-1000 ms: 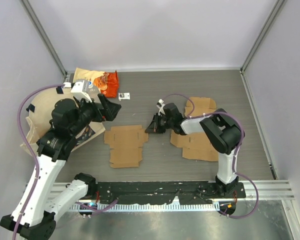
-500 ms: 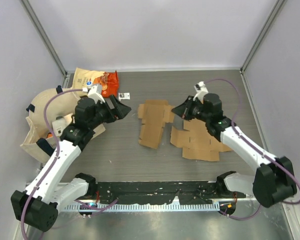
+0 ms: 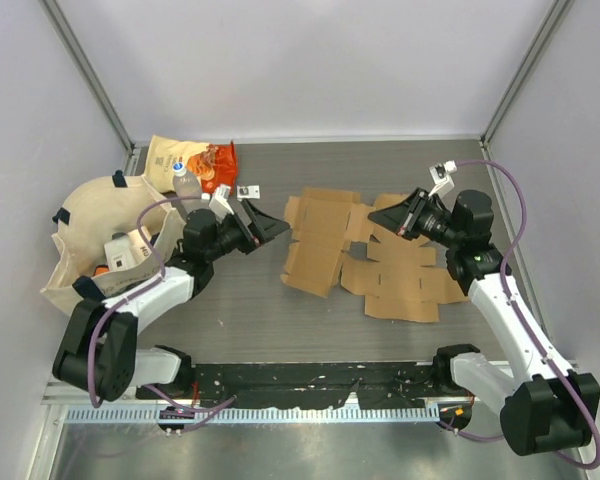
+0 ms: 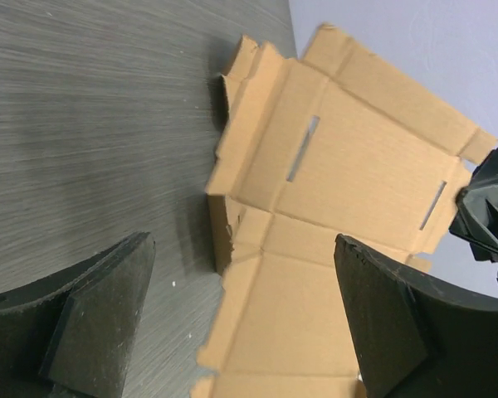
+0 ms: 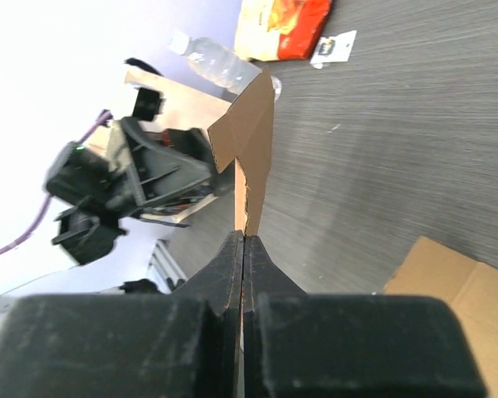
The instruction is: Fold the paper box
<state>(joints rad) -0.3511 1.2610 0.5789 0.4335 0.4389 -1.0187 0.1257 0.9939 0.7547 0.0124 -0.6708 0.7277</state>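
The paper box (image 3: 322,238) is a flat brown cardboard blank with slots, held tilted over the middle of the table. My right gripper (image 3: 401,221) is shut on its right flap. In the right wrist view the box (image 5: 256,153) shows edge-on, running away from the right gripper's (image 5: 244,240) closed jaws. My left gripper (image 3: 276,228) is open, just left of the box's left edge. In the left wrist view the box (image 4: 349,174) lies ahead of the left gripper (image 4: 245,311), its near corner between the spread fingers (image 4: 100,319) without touching them.
More flat cardboard lies under and right of the held box. A beige tote bag (image 3: 85,225) sits at the left, with a snack bag (image 3: 195,160), a water bottle (image 3: 185,181) and a small tag (image 3: 247,191) behind it.
My right gripper has carried the box right and back, from left of mid-table to over the middle. My left arm has swung lower and reached right toward the box's left edge.
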